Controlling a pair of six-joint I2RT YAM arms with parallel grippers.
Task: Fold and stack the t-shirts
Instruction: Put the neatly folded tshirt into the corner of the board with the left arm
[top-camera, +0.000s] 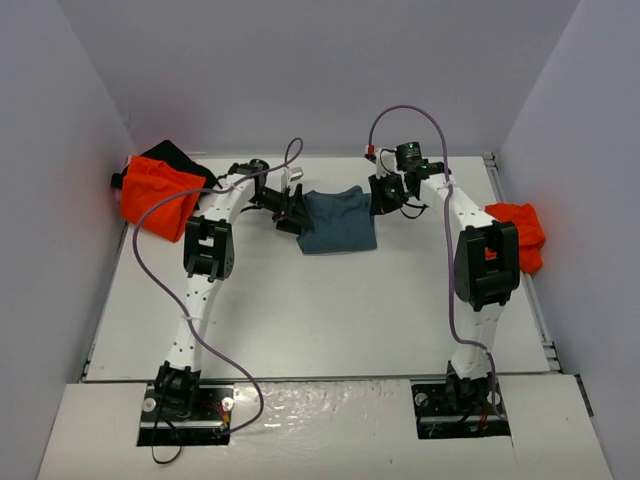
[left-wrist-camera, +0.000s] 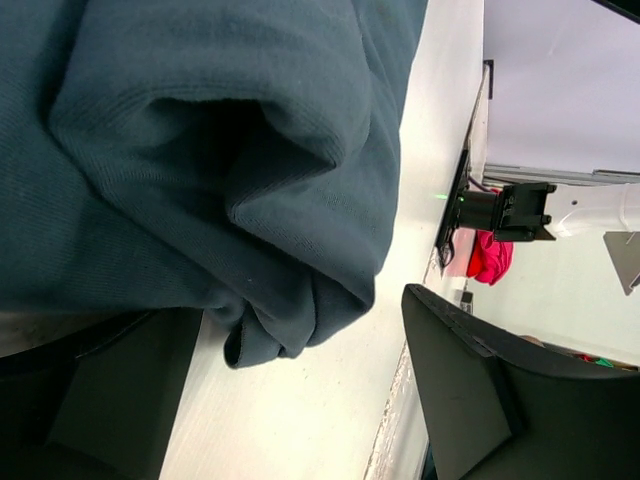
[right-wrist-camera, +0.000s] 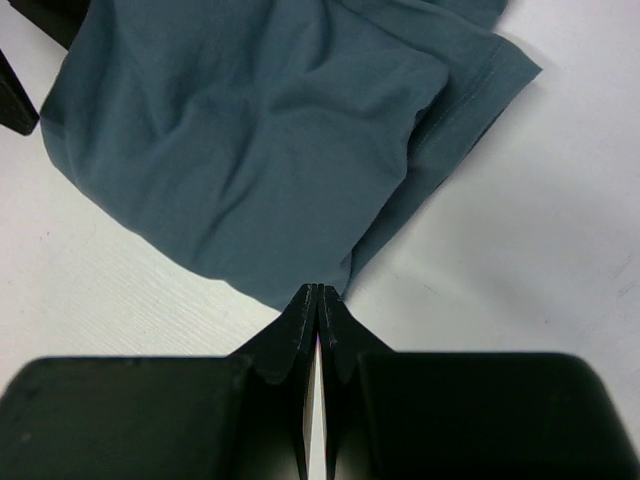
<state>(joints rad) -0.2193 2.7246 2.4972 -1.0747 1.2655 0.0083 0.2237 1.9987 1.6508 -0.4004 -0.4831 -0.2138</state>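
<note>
left jaws: spread wide, a bunched fold of the blue t-shirt between them, not clamped.
right jaws: shut, tips at the shirt's hem; can't tell if cloth is pinched.
shirt: rumpled, far centre of the counter.
risk: with the left side loose, a right-side pull would likely drag and skew it.
edges: orange t-shirt heaped far left, second orange t-shirt at the right rim.
room: open counter toward the arm bases.

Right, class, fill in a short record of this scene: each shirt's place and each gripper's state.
slate-blue shirt: far middle of the table, partly folded
left orange shirt: far left corner, against the black shirt
right orange shirt: right edge, partly behind the right arm
left gripper: open, at the blue shirt's left side
right gripper: shut, tips at its right edge
</note>
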